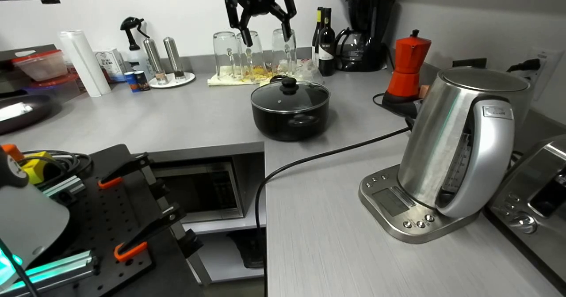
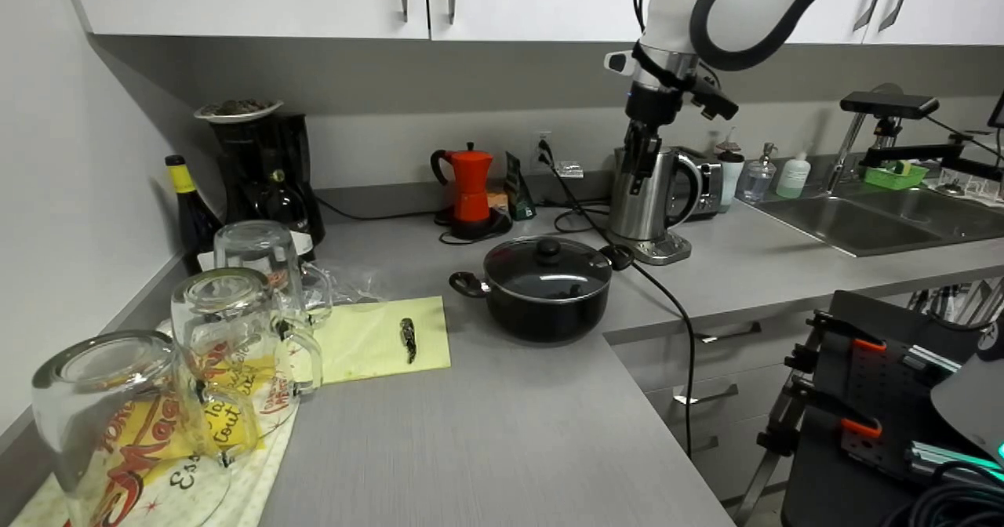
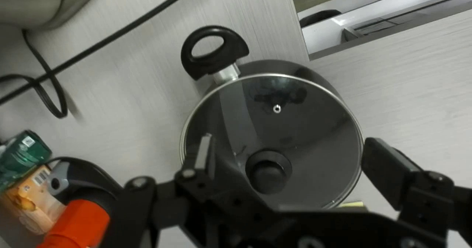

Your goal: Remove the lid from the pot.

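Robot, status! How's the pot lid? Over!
Black two-fingered gripper: open, empty, raised. Round black-knobbed glass lid: sitting on low round black pot. Thin black cable: beside pot, not across lid.

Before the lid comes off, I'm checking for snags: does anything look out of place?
The black cord looks out of place: it crosses the counter beside the pot and hangs over the edge, where it might snag. The lid looks level.

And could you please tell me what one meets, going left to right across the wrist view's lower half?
Green packet, moka pot, one gripper finger, lid knob, the other gripper finger.
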`<act>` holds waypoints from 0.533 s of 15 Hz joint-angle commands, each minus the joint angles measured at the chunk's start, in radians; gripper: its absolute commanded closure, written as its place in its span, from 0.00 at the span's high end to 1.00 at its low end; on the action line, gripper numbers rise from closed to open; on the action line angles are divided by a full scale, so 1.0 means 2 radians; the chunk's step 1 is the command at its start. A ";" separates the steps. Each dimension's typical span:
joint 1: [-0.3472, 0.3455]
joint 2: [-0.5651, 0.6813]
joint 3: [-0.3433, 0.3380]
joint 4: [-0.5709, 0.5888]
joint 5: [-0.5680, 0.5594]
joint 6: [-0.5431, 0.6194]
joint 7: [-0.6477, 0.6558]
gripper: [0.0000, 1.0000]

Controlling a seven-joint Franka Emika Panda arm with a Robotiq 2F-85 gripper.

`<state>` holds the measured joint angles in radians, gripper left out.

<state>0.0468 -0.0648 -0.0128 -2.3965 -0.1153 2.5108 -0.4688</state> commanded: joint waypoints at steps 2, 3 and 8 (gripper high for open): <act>0.002 0.100 0.016 0.107 0.048 -0.018 -0.092 1.00; 0.000 0.120 0.024 0.127 0.048 -0.022 -0.103 1.00; -0.007 0.204 0.042 0.211 0.016 -0.042 -0.113 1.00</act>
<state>0.0495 0.2376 0.0496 -2.0987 -0.0530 2.4751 -0.6690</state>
